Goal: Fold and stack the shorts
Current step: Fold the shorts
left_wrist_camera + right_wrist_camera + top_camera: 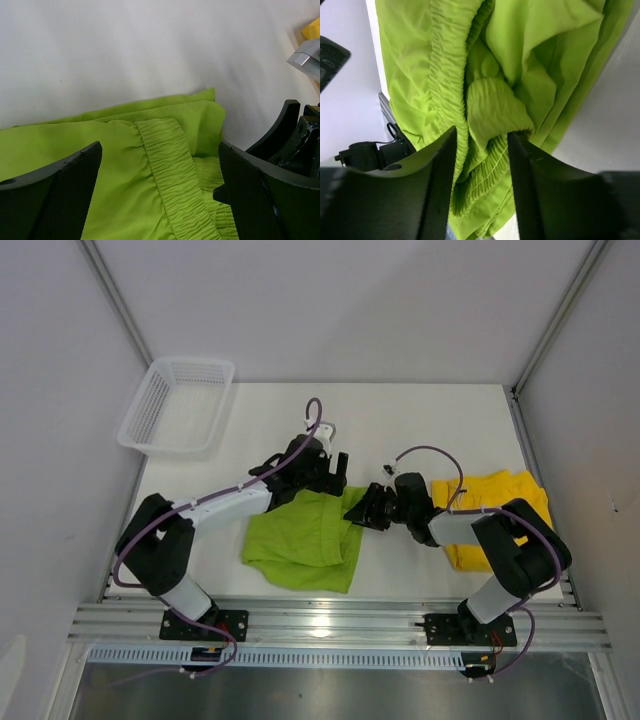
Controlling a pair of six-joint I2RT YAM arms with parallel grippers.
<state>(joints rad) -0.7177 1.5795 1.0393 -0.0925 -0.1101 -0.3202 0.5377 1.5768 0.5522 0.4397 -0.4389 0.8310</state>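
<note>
While left gripper [160,150] gapes, right gripper [482,165] closes on bunched lime shorts [300,540].

A white table [400,420] stands inside pale grey walls [330,300], with 2 slanted aluminium posts [113,295] at the far corners. An aluminium rail [330,622] lines the near edge. Light is soft and even.

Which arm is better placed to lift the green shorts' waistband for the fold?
Right. The right gripper is closing on the waistband of the green shorts; the left gripper hovers open, holding nothing.
</note>
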